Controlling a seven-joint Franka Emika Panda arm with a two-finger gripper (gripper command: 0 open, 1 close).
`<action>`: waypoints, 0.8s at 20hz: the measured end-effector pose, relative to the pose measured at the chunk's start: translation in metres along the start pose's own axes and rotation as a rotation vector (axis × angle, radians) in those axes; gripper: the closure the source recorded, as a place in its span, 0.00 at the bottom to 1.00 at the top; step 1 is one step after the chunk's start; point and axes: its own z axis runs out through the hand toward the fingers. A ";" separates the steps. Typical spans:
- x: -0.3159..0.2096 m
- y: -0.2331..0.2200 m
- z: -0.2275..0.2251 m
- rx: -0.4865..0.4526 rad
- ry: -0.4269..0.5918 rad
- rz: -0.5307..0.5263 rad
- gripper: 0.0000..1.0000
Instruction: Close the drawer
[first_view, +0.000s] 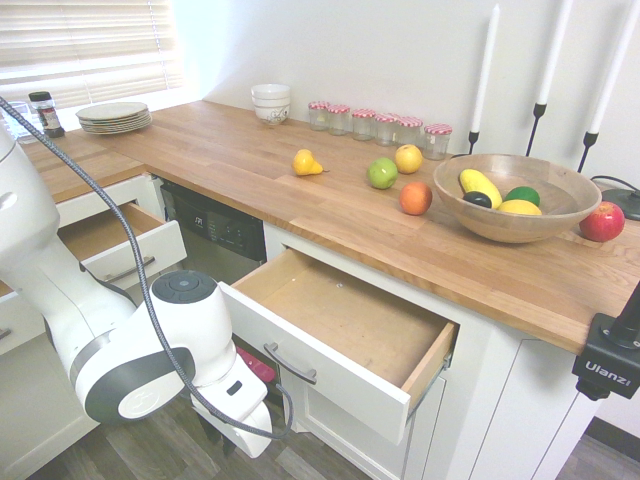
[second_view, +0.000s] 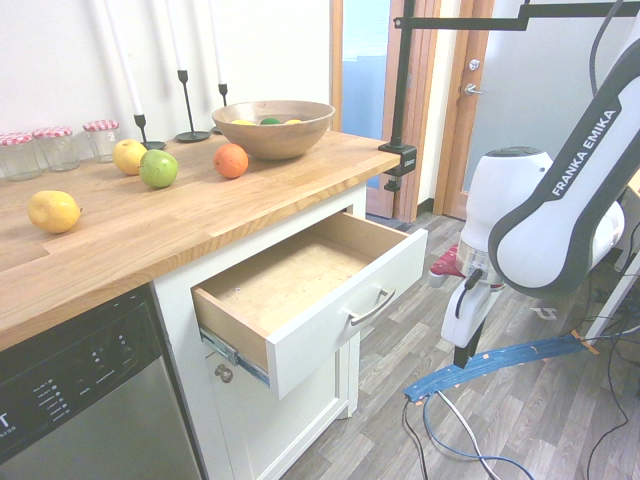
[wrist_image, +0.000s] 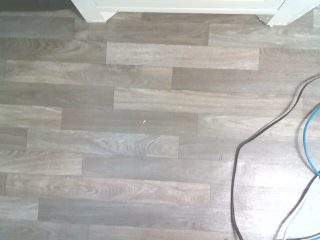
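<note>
The drawer under the wooden counter stands pulled far out, its pale wood box bare inside. A slim curved silver handle sits on its white front. My gripper hangs in front of the drawer, pointing down at the floor, lower than the handle and apart from it. Nothing shows in it. The wrist view shows only grey floor planks, cables and the cabinet's white base.
A second white drawer with browner wood stands open to the left, past the dark dishwasher. On the counter lie loose fruit, a wooden fruit bowl, jars, bowls and plates. Cables run across the floor.
</note>
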 end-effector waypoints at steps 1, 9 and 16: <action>0.002 -0.001 0.001 0.000 0.001 0.001 1.00; 0.022 -0.023 0.008 0.018 0.017 0.006 1.00; 0.053 -0.063 0.017 0.080 0.078 0.024 1.00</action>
